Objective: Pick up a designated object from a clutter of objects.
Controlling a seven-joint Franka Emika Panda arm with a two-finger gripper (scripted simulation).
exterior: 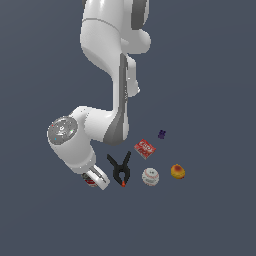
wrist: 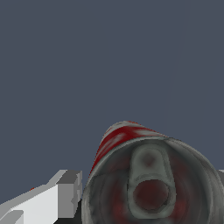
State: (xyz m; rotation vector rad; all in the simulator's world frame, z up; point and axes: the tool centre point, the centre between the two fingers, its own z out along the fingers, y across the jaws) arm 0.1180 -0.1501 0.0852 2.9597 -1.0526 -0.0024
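One can [exterior: 90,182]: lower left of frame, under the arm.
Gripper [exterior: 95,179]: fingers beside can; grip unclear.

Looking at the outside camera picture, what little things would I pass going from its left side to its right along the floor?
Can under the gripper → black clamp → red box → baseball → purple piece → orange fruit.

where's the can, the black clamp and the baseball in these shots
can [wrist: 151,183]: wrist view, on its grey metal top by the pull tab.
black clamp [exterior: 120,170]: exterior view, on the body where its two handles join.
baseball [exterior: 150,176]: exterior view, on the middle of the white ball.
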